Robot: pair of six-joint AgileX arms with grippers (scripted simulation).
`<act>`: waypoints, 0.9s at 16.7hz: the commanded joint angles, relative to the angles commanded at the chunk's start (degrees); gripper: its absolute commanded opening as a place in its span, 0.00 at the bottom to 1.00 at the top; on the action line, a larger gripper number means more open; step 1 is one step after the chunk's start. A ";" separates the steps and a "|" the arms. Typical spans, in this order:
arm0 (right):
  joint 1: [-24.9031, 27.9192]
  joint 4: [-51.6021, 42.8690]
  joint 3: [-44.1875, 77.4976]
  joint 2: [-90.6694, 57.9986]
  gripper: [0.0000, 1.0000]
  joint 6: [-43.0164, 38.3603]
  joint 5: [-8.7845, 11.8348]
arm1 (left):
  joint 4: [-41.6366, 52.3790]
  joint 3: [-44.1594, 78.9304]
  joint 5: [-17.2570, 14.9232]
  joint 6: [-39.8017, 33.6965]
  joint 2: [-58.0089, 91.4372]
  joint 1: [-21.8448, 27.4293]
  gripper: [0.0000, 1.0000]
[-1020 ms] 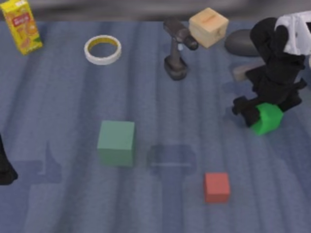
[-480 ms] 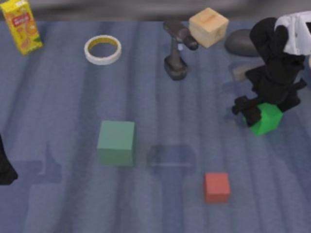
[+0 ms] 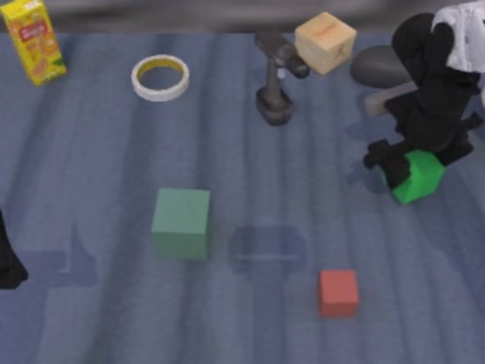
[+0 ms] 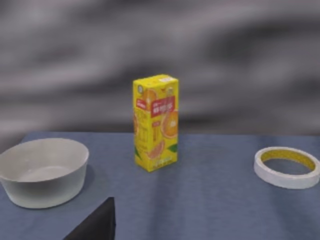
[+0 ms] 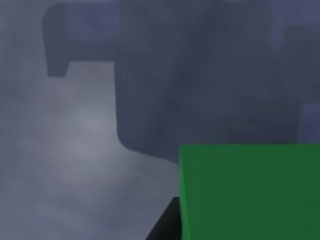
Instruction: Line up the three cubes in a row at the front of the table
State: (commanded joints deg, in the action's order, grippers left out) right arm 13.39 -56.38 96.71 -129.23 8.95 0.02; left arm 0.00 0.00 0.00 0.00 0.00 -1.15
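Observation:
My right gripper (image 3: pixel 413 163) is shut on the bright green cube (image 3: pixel 420 179) at the right side of the table (image 3: pixel 98 167), and the cube is tilted and slightly off the surface. In the right wrist view the green cube (image 5: pixel 250 195) fills the lower corner, with one dark fingertip (image 5: pixel 167 222) pressed against its side. The larger pale teal cube (image 3: pixel 182 221) rests left of centre. The small red cube (image 3: pixel 338 292) sits near the front, right of centre. My left gripper (image 3: pixel 7 262) stays parked at the left edge, open, with one finger (image 4: pixel 97 225) showing.
At the back stand a yellow juice carton (image 3: pixel 33 42), a tape ring (image 3: pixel 160 77), a dark drill-like tool (image 3: pixel 274 76), a tan wooden cube (image 3: pixel 326 42) and a grey rounded object (image 3: pixel 375 67). A pale bowl (image 4: pixel 42 172) appears in the left wrist view.
The right gripper has risen a little with the green cube, which shifted slightly back and to the right. The teal and red cubes and the left arm have not moved.

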 joint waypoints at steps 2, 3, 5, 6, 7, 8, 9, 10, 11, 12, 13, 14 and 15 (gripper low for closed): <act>0.20 -4.69 2.75 1.44 0.00 0.08 0.00 | 0.00 0.00 0.00 0.00 0.00 0.00 1.00; 0.34 -6.70 4.02 2.14 0.00 0.16 0.00 | 0.00 0.00 0.00 0.00 0.00 0.00 1.00; 0.53 -8.91 5.63 3.22 0.00 0.29 -0.01 | 0.00 0.00 0.00 0.00 0.00 0.00 1.00; 0.55 -9.11 5.78 3.35 0.00 0.30 -0.01 | 0.00 0.00 0.00 0.00 0.00 0.00 1.00; 0.55 -9.11 5.78 3.35 0.00 0.30 -0.01 | 0.00 0.00 0.00 0.00 0.00 0.00 1.00; 0.55 -9.11 5.78 3.35 0.00 0.30 -0.01 | 0.00 0.00 0.00 0.00 0.00 0.00 1.00; 0.29 -8.97 5.66 3.15 0.00 0.20 0.00 | 0.00 0.00 0.00 0.00 0.00 0.00 1.00; 0.37 -8.97 5.65 3.16 0.00 0.08 0.00 | 0.00 0.00 0.00 0.00 0.00 0.00 1.00; 0.86 -8.99 5.58 3.24 0.00 -0.56 0.00 | 0.00 0.00 0.00 0.00 0.00 0.00 1.00; 1.75 -9.00 5.37 3.44 0.00 -1.84 -0.02 | 0.00 0.00 0.00 0.00 0.00 0.00 1.00; 3.00 -9.01 5.02 3.75 0.00 -3.72 -0.05 | 0.00 0.00 0.00 0.00 0.00 0.00 1.00; 4.54 -9.01 4.53 4.16 0.00 -6.14 -0.08 | 0.00 0.00 0.00 0.00 0.00 0.00 1.00; 6.37 -9.02 3.89 4.68 0.00 -9.15 -0.13 | 0.00 0.00 0.00 0.00 0.00 0.00 1.00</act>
State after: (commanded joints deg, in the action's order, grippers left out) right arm 19.75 -65.40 100.60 -124.55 -0.21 -0.11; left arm 0.00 0.00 0.00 0.00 0.00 -1.15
